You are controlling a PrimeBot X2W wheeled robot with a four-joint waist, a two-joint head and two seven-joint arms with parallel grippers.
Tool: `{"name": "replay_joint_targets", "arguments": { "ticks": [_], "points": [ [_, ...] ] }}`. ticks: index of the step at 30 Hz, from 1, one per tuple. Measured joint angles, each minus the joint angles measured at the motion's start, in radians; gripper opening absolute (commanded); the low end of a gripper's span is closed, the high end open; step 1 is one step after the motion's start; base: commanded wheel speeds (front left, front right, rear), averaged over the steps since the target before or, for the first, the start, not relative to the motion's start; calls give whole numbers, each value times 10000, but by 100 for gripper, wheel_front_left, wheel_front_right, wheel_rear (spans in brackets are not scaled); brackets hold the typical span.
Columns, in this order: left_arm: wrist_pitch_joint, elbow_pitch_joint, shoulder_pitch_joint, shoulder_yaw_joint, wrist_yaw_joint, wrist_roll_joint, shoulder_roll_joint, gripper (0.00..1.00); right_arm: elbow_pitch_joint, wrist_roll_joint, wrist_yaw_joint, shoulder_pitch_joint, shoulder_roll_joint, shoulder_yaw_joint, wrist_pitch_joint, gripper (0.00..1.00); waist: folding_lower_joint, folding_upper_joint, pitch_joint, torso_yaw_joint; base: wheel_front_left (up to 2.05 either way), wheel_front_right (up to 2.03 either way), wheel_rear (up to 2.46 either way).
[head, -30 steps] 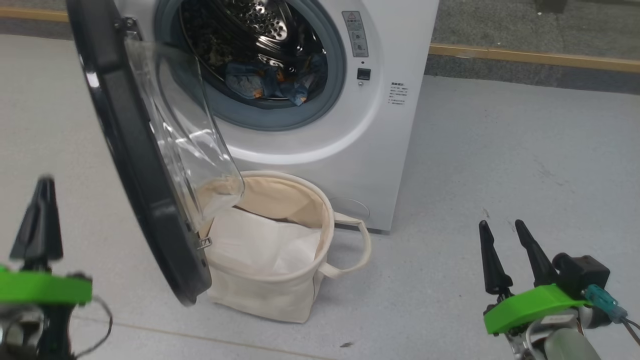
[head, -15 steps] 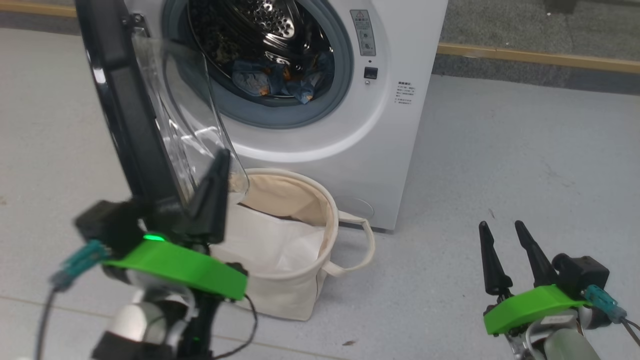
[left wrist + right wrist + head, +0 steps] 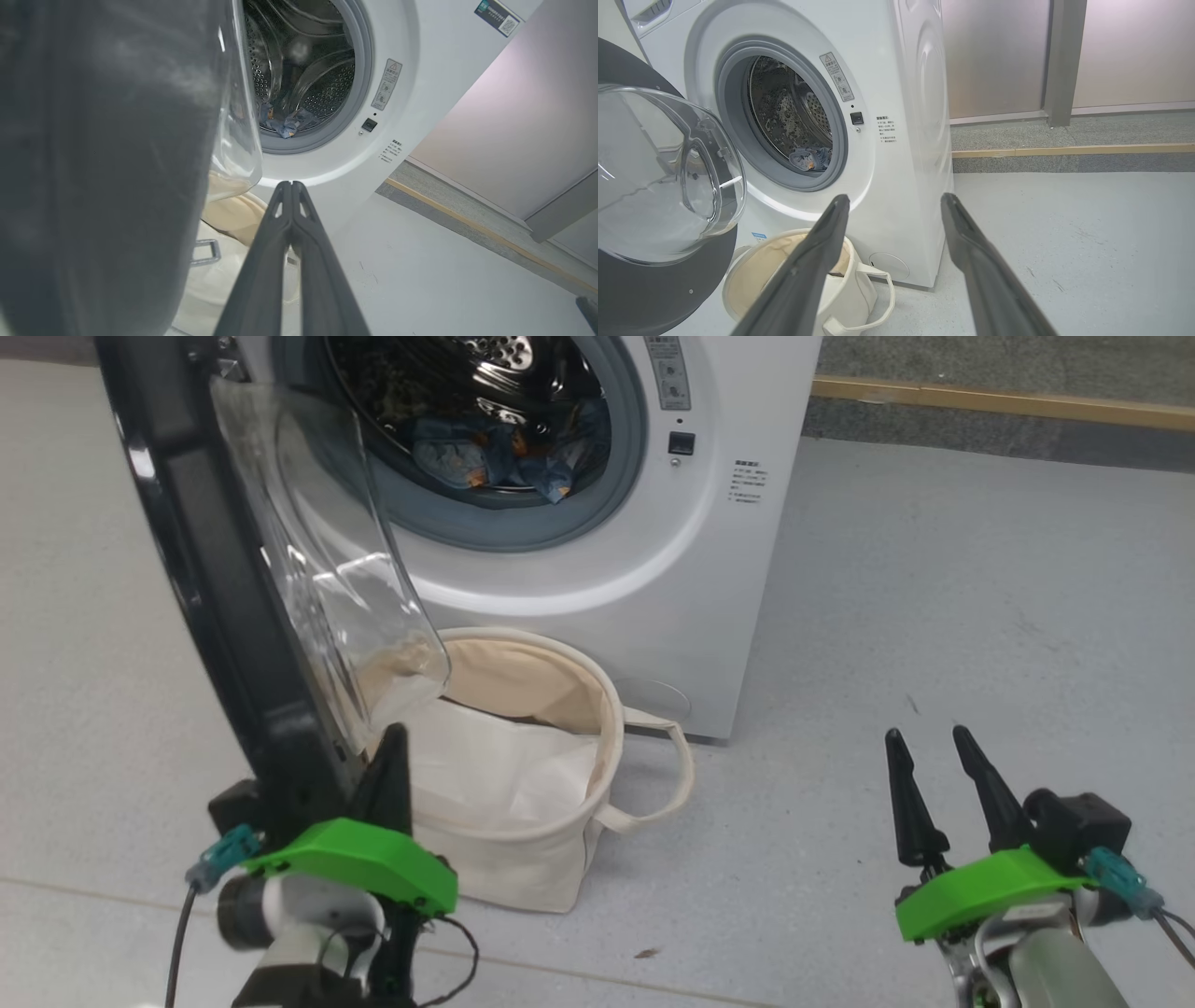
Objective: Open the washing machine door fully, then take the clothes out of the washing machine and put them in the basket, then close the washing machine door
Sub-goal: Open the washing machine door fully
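Note:
The washing machine point(image 3: 653, 579) is white, and its door point(image 3: 205, 597) stands partly open to the left, black rim edge-on with the glass bowl point(image 3: 327, 569) bulging inward. Blue clothes point(image 3: 495, 453) lie in the drum, also seen as clothes point(image 3: 285, 125) and clothes point(image 3: 810, 158). The cream basket point(image 3: 523, 859) sits on the floor below the drum mouth, holding a white sheet. My left gripper point(image 3: 392, 747) is shut and empty, its tips just right of the door's lower rim; whether it touches the rim I cannot tell. My right gripper point(image 3: 924, 735) stands open and empty, low at the right.
Grey floor point(image 3: 934, 569) stretches open to the right of the machine. A wooden strip point(image 3: 1008, 401) and a darker band run along the back. The door rim point(image 3: 117, 163) looms close on the left of the left wrist view. One basket handle point(image 3: 667, 775) sticks out to the right.
My left gripper came in from the far left to the inner side of the door's lower rim, then sank lower. The head view shifted slightly. The right gripper kept its place.

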Motion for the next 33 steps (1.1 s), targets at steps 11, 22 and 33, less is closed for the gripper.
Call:
{"name": "replay_joint_targets", "arguments": {
  "ticks": [11, 22, 33],
  "points": [
    [-965, 1195, -180, 477, 232, -6, -86, 0, -23, -10, 0, -170, -10, 136, 0, 100, 0, 0, 41, 767, 0, 0, 0],
    [-1434, 1852, -594, 1693, 142, -403, 698, 0, -169, 21, 0, -287, 90, 399, 0, 100, 0, 0, 393, 1870, 0, 0, 0],
    [-1904, 3049, -1760, 2886, -366, -1014, 1204, 0, -399, -15, 0, -867, 73, 583, -2, 100, 0, 0, 1368, 2650, 0, 0, 0]
  ]
}}
